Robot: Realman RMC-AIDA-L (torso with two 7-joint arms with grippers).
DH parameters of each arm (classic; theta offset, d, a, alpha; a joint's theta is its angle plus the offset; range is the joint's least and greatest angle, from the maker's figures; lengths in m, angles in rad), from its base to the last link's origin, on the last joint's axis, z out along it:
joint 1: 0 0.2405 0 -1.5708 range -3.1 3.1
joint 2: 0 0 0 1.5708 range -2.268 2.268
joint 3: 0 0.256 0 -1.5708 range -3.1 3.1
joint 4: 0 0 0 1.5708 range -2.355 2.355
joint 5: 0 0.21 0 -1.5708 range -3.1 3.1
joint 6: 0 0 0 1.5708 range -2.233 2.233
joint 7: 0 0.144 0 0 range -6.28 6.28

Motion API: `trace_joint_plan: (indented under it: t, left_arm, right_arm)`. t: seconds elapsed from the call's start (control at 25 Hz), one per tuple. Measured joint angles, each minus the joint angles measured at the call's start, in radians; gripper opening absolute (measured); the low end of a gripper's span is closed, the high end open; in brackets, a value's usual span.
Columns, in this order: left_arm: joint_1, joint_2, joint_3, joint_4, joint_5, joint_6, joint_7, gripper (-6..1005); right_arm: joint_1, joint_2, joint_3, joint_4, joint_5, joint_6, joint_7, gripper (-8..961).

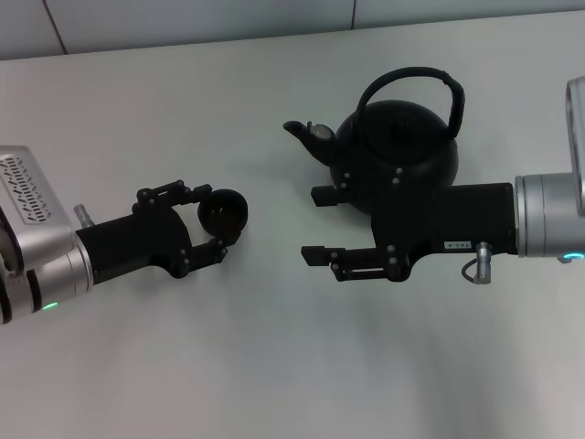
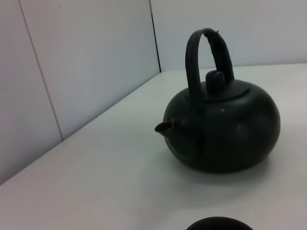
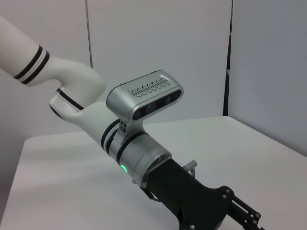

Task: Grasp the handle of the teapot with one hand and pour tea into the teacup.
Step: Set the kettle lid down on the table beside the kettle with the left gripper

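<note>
The matte-black teapot (image 1: 402, 151) stands upright on the white table, right of centre, with its spout (image 1: 300, 129) pointing left. Its arched handle (image 1: 413, 77) stands free above the lid. My right gripper (image 1: 312, 225) is open and empty, raised on the near side of the teapot, at about the height of the handle. My left gripper (image 1: 216, 219) is shut on the small dark teacup (image 1: 225, 210), left of the teapot. The left wrist view shows the teapot (image 2: 225, 129), its handle (image 2: 197, 55) and the teacup's rim (image 2: 218, 224).
The white table (image 1: 274, 366) reaches back to a pale panelled wall (image 1: 183, 23). In the right wrist view my left arm (image 3: 139, 153) stretches across the table. Nothing else stands on the table.
</note>
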State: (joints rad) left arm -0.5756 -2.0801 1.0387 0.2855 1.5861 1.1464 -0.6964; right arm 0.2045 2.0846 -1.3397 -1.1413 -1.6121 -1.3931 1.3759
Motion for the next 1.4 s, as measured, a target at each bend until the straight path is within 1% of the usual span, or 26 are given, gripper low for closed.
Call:
trace_joint_plan:
  t: [0.16,0.2,1.4]
  left_arm:
    - [-0.003,0.000,0.012,-0.001,0.000,-0.017,0.000,763]
    - [-0.004,0.000,0.026,-0.002,-0.001,-0.026,0.000,764]
    - [-0.010,0.000,0.023,0.001,0.002,-0.033,-0.009,793]
  right_arm:
    - [0.002,0.000,0.001,0.000,0.000,0.000,0.000,646]
    - [0.003,0.000,0.001,0.001,0.000,0.000,0.000,645]
    - [0.006,0.000,0.001,0.000,0.002,0.002,0.000,641]
